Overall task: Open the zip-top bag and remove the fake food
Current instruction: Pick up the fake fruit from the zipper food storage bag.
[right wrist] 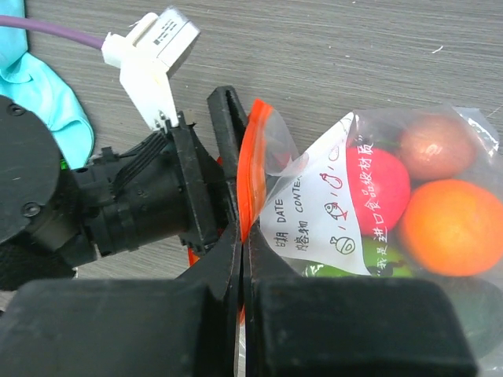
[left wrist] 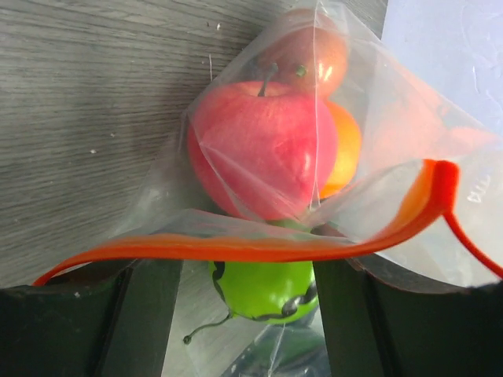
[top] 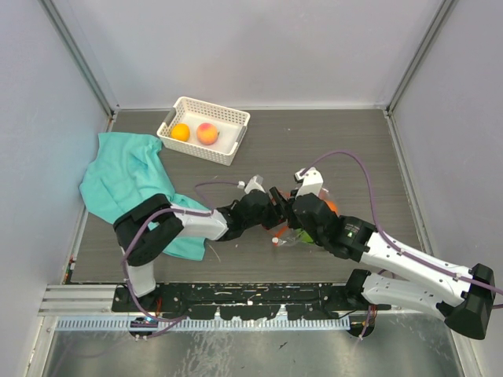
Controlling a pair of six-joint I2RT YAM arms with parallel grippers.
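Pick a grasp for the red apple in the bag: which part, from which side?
Probably take the red apple across its round flanks, entering from the zipper strip side. It sits right behind the strip, stem pointing away, other fruit packed beyond it.

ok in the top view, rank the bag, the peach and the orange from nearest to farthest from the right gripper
1. bag: pinched by its zipper strip in the right gripper, mid-table.
2. peach: right half of the basket, far left of the gripper.
3. orange: left half of the basket, just beyond the peach.
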